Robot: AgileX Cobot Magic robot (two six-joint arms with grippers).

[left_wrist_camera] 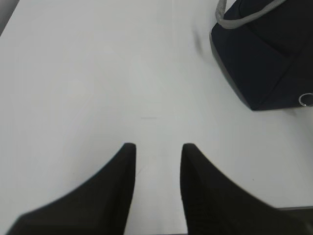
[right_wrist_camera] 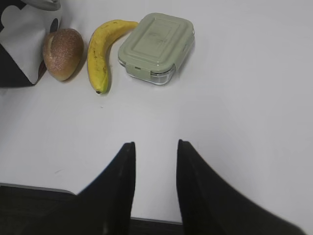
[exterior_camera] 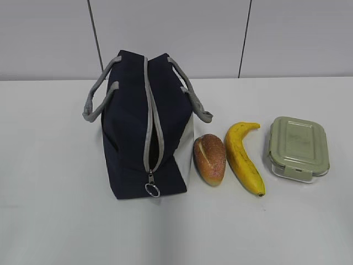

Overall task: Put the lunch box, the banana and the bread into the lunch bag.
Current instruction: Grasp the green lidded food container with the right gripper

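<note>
both grippers hang empty, jaws parted: left gripper point(left_wrist_camera: 157, 147) with the lunch bag point(left_wrist_camera: 264, 54) ahead to its right, right gripper point(right_wrist_camera: 154, 144) with bread point(right_wrist_camera: 62, 53), banana point(right_wrist_camera: 100, 51) and lunch box point(right_wrist_camera: 156, 46) ahead. the box looks rigid, probably slick; i'd pinch across its short sides.

- The lunch bag point(exterior_camera: 129, 138) is navy blue, with a grey zipper strip point(exterior_camera: 150, 118), grey handles point(exterior_camera: 98, 98) and a pale panel on its side.
- The bread point(exterior_camera: 210, 159) is golden brown with a pale slash.
- The banana point(exterior_camera: 242, 156) is yellow with dark tips.
- The lunch box point(exterior_camera: 299, 149) is clear under a sage-green lid.
- The worktop point(exterior_camera: 55, 221) is white.
- Both claws are black.
</note>
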